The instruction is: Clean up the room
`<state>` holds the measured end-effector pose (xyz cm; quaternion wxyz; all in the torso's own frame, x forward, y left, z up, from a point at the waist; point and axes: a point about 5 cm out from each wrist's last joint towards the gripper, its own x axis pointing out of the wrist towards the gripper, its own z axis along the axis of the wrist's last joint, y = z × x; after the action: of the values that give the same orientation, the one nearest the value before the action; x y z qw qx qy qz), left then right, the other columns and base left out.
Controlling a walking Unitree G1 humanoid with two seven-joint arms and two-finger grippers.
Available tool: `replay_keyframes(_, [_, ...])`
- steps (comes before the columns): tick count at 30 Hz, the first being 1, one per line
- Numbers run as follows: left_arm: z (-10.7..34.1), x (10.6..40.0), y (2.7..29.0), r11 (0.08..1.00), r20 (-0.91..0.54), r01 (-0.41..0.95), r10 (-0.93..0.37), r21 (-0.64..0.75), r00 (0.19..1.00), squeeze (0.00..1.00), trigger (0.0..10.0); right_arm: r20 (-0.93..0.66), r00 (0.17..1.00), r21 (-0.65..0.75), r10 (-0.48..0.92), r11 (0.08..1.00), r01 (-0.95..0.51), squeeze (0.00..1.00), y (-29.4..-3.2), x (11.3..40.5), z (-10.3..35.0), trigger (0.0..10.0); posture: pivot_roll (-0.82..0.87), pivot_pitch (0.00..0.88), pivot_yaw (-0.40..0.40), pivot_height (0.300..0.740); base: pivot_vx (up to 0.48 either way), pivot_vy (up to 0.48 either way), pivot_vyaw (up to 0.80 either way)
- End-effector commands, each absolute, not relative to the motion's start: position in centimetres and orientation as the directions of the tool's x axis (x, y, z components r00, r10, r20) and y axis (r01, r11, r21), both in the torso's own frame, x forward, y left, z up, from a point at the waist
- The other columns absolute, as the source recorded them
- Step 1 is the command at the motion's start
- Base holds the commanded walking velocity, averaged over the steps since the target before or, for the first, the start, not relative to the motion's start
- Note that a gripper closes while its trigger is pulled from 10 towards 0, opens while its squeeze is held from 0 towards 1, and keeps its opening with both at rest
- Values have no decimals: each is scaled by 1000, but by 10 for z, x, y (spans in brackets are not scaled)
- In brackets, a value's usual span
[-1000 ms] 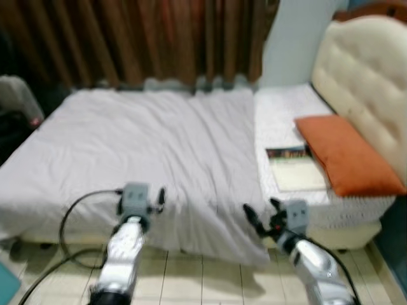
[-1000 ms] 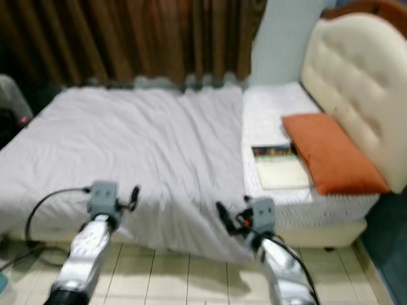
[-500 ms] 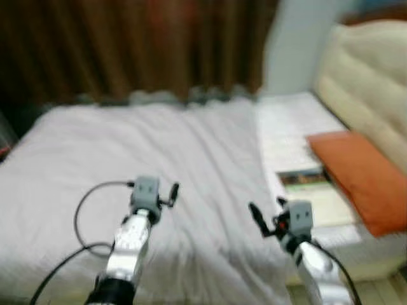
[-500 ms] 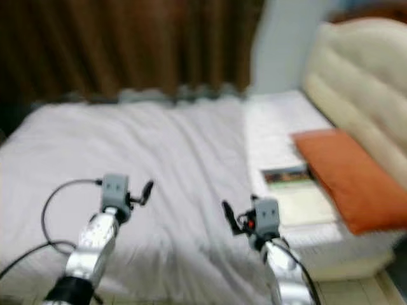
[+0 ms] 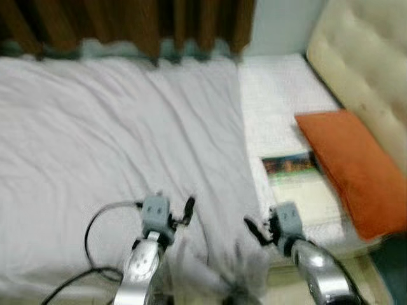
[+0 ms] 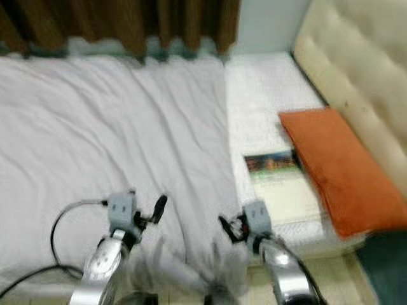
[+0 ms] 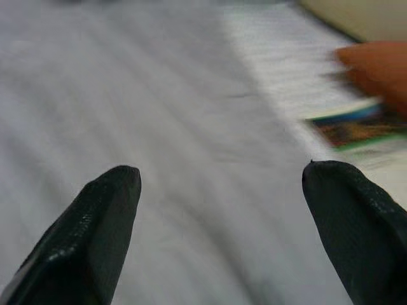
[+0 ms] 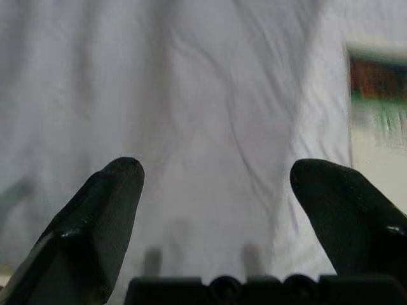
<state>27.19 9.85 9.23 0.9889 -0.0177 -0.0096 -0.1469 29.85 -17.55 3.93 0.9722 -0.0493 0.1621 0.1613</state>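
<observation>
Both grippers' fingers (image 7: 95,235) apart over wrinkled grey sheet (image 5: 95,127), nr flat book (image 5: 296,181).

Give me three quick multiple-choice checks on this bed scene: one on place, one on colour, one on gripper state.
1. Where does the flat book with the dark picture cover lie?
A. on the floor
B. on the bare white mattress beside the pillow
C. on the grey sheet

2. What colour is the rectangular pillow?
A. orange
B. blue
C. white

3. How are the left gripper and right gripper?
A. both shut on the sheet
B. one holds the book
C. both open, holding nothing

Answers: 1 B, the book rests on the mattress next to the pillow. 2 A, it is plainly orange. 3 C, each wrist view shows spread fingers with nothing between them.
</observation>
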Motion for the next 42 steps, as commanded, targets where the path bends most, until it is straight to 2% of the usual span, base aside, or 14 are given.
replay_keyframes(1, [103,267,95,948,40,317,-316,-18,948,0,10000,-398,877,-21,270,953,-303,0,-176,292,24,10000,-8,586,-71,740,0,0,0])
replay_keyframes(4, [131,272,120,960,94,278,-279,29,956,0,10000,-393,890,-39,230,963,-266,0,-168,313,30,10000,45,710,-41,740,0,0,0])
replay_keyframes(7, [138,271,127,965,103,258,-260,41,960,0,10000,-382,897,-33,221,967,-252,0,-165,318,33,10000,54,717,-32,740,0,0,0])
replay_keyframes(11, [160,253,148,977,119,196,-204,80,972,0,10000,-304,923,36,238,970,-239,0,-145,337,53,10000,115,749,-12,740,0,0,0])
replay_keyframes(14, [158,240,146,979,84,191,-197,77,977,0,10000,-320,921,32,222,974,-224,0,-140,340,51,10000,136,768,-10,740,0,0,0])
replay_keyframes(18, [152,224,141,977,35,205,-208,61,978,0,10000,-376,910,39,174,984,-173,0,-143,335,40,10000,139,742,-16,740,0,0,0])
replay_keyframes(22, [150,220,142,977,17,205,-207,63,978,0,10000,-400,902,10,162,985,-173,0,-144,332,35,10000,142,741,-17,740,0,0,0])
replay_keyframes(23, [149,219,143,977,9,201,-202,65,979,0,10000,-415,898,-20,148,985,-172,0,-147,330,33,2235,143,750,-18,740,0,0,0])
replay_keyframes(24, [150,219,145,978,-1,197,-197,66,980,0,10000,-429,893,-44,138,984,-173,0,-148,329,30,0,142,752,-19,740,0,0,0])
replay_keyframes(34, [154,217,148,979,-27,189,-188,74,982,0,10000,-479,873,-154,91,970,-186,0,-162,322,21,0,152,750,-10,740,0,0,0])
replay_keyframes(36, [154,215,148,979,-39,192,-189,75,981,0,10000,-496,867,-236,46,954,-185,0,-176,321,21,0,156,753,-3,740,0,0,0])
replay_keyframes(42, [155,216,149,978,-55,193,-189,78,980,0,10000,-519,854,-328,-25,929,-172,0,-199,316,18,0,156,762,3,740,0,0,0])
